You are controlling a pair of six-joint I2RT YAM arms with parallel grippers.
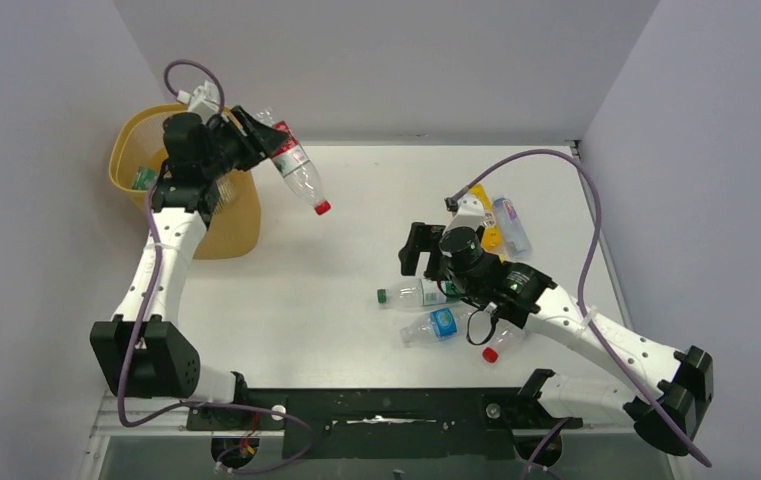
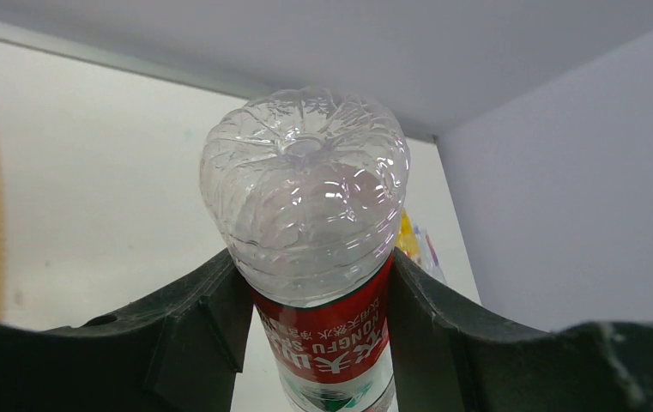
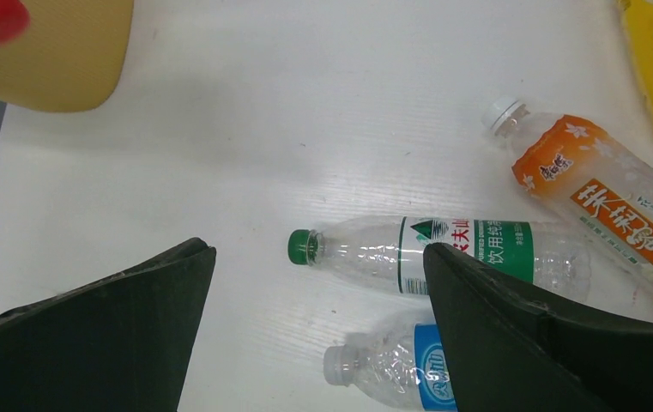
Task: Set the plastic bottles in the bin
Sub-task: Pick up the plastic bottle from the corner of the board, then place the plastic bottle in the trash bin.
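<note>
The red-label bottle (image 1: pixel 294 165) hangs in the air just beside the bin (image 1: pixel 228 228), on the bin's table-facing side. It is tilted, with its red cap low and pointing away from the bin. The left gripper (image 1: pixel 256 135) pinches it near the base end, jaws pressed onto the label band, as the left wrist view shows. The bottle is not over the bin's opening, so a release here would likely drop it onto the table (image 1: pixel 336 290). The long free neck could also clip the bin's rim on the swing across, and the smooth thin plastic may twist in the grip. Well away from the bin, the right gripper (image 1: pixel 418 250) stands spread wide over the green-capped bottle (image 1: pixel 411 294). Closing off-centre could roll it or catch the blue-label bottle (image 1: pixel 441 325) just beside it.
</note>
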